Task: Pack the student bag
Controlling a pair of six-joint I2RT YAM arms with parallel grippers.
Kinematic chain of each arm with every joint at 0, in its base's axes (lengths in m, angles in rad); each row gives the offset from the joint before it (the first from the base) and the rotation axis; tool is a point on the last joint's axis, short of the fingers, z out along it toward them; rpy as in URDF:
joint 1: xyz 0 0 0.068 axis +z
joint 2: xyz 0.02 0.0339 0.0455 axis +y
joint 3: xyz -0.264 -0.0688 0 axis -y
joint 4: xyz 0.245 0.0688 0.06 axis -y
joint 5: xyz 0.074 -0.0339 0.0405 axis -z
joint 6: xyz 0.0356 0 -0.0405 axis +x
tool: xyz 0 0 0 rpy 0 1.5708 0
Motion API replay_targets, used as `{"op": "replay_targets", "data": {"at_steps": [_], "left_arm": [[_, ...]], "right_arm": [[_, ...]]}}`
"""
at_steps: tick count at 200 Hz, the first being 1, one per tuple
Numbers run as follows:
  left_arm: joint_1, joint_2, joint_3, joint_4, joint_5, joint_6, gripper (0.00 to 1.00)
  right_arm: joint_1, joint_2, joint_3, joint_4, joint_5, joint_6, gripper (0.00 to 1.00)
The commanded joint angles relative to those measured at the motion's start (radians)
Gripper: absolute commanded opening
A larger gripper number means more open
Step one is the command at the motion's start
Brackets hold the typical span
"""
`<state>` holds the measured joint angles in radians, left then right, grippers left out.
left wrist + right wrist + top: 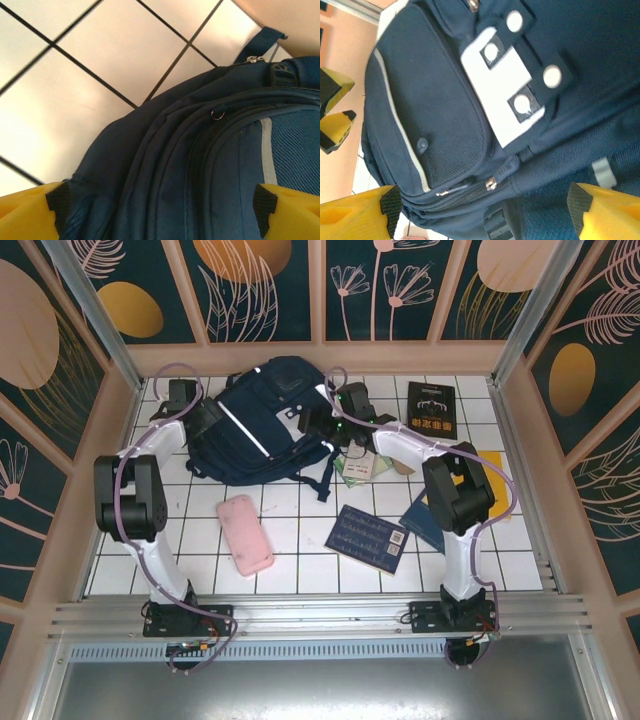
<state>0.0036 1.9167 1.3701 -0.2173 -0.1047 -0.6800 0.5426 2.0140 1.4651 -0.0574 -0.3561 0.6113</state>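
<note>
Lying between spread jaws, student bag [262, 420]

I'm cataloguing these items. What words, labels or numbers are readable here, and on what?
Nothing reads clearly enough to quote.
Black book: white cover lettering, too blurred to read.
Navy booklet: rows of small marks, too small to read.
Bag: no readable text.

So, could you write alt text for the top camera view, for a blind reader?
A navy backpack lies at the far side of a white tiled table, the left gripper at its left edge and the right gripper at its right edge. A pink pouch and several books lie nearer and to the right.
</note>
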Motion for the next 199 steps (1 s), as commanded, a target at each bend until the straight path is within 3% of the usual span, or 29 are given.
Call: {"op": "replay_targets", "data": {"at_steps": [1,47,68,91,109,129,142,182,199], "left_arm": [[-0.004,0.054,0.043,-0.041,0.049,0.017,0.93],[-0.004,0.041,-0.08,0.025,0.177,-0.048,0.83],[-0.004,0.004,-0.144,0.066,0.242,-0.091,0.77],[-0.005,-0.057,-0.237,0.124,0.306,-0.141,0.75],[-0.005,-0.112,-0.294,0.13,0.32,-0.143,0.75],[-0.005,-0.195,-0.327,0.1,0.247,-0.116,0.77],[-0.005,-0.254,-0.351,0.107,0.229,-0.117,0.75],[-0.033,-0.244,-0.421,0.148,0.308,-0.158,0.7],[-0.044,-0.234,-0.462,0.185,0.332,-0.176,0.61]], "right_arm": [[0.022,-0.004,-0.061,0.034,0.031,0.127,0.86],[0.055,0.128,0.055,-0.027,-0.005,0.117,0.84],[0.057,0.162,0.085,-0.002,-0.027,0.141,0.78],[0.045,0.196,0.142,-0.015,-0.036,0.132,0.61],[0.03,0.212,0.18,-0.034,-0.055,0.112,0.42],[0.029,0.194,0.18,-0.047,-0.053,0.068,0.38],[0.027,0.179,0.168,-0.048,-0.028,0.047,0.28],[-0.04,0.263,0.29,-0.098,-0.069,0.014,0.15],[-0.05,0.343,0.411,-0.143,-0.099,-0.014,0.11]]}}
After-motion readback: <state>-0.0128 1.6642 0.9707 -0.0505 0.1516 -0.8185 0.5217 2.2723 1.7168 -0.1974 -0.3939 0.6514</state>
